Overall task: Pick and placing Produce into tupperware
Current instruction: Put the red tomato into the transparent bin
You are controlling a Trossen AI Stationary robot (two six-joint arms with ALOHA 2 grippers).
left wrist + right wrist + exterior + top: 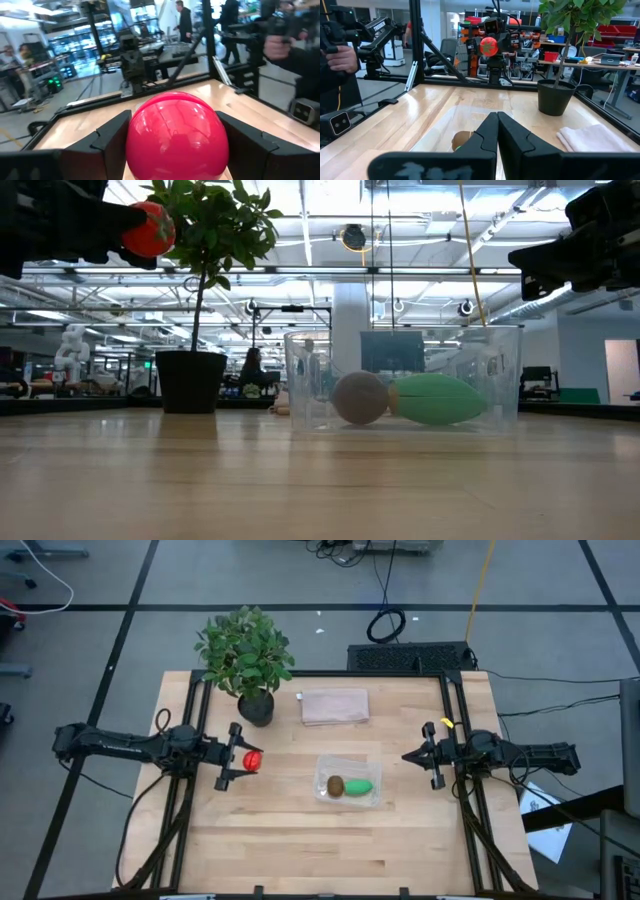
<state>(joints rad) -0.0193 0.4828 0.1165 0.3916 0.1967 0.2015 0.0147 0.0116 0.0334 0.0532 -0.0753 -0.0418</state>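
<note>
**Left gripper's got the red one, up off the table**

Left gripper [243, 761] is where the action is right now. My left arm reaches in flat from its side of the table, pretty much level, with the wrist pointed straight across at my other arm. Both fingers [107, 137] are clamped on the round red piece [252, 760], one on each flank, and from the wrist view that red ball fills the gap completely. From table height you can see it's held well up in the air, about level with the leaves of the potted plant [246, 652], not touching the wood at all.

Ahead of the gripper, a bit off toward my right arm's side, sits the tupperware [349, 785] on the table [300, 840]. Brown kiwi-looking piece [336, 785] and the long green piece [359, 787] are both inside it, lying side by side and touching, kiwi on the end nearer my left gripper. The red piece is near the container but clearly outside it and above it.

The plant pot is just beside the gripper, on the far side of the table from it. A folded pinkish cloth-like thing [334, 706] lies past the container, also toward the far edge.

Right gripper [409, 756] waits opposite, arm stretched in level the same way, fingers pressed together with nothing between them, tips pointing at the container from its other side.
</note>
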